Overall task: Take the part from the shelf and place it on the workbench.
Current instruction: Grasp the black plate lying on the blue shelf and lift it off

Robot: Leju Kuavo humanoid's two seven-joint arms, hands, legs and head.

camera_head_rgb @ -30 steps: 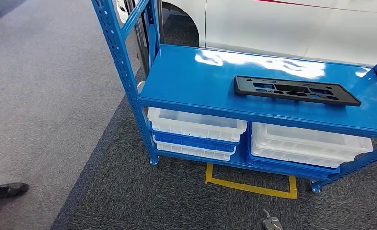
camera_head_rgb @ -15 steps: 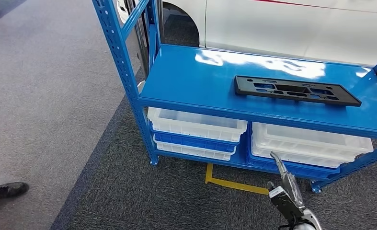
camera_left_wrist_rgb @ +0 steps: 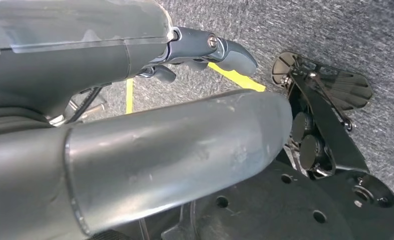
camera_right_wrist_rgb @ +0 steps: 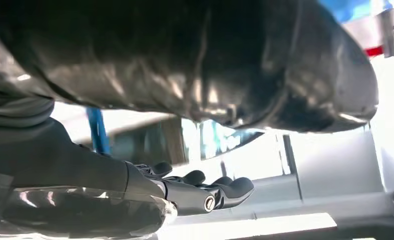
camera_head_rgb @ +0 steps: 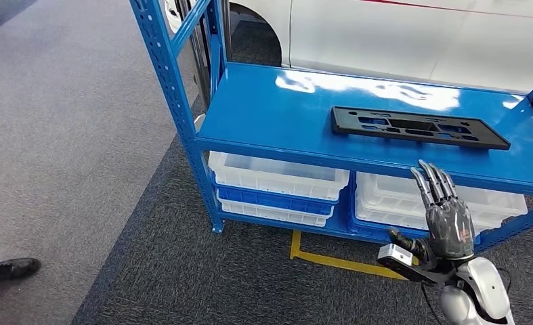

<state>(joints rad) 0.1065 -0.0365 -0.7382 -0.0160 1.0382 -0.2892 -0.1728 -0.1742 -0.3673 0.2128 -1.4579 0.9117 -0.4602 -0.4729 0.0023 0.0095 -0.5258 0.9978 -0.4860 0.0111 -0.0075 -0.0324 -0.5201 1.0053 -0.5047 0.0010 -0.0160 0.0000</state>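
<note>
My right hand point(camera_head_rgb: 446, 220) is raised in the lower right of the head view, empty, its fingers stretched straight and lying close side by side, tips pointing up toward the front edge of the blue shelf point(camera_head_rgb: 277, 112). I judge it is held flat like this so it can go in over the shelf board rather than bump the edge.

The part point(camera_head_rgb: 416, 127), a long black plate with cut-outs, lies flat on that board, right of centre in the frame, well above my fingertips and untouched. It sits near the front edge, which should make it easy to reach.

Under the board, white bins point(camera_head_rgb: 277, 177) are stacked on blue ones, and yellow tape point(camera_head_rgb: 338, 263) marks the carpet below.

My left hand point(camera_left_wrist_rgb: 205, 50) hangs beside me over the carpet; it holds nothing, though whether its fingers are spread or curled I cannot tell.
</note>
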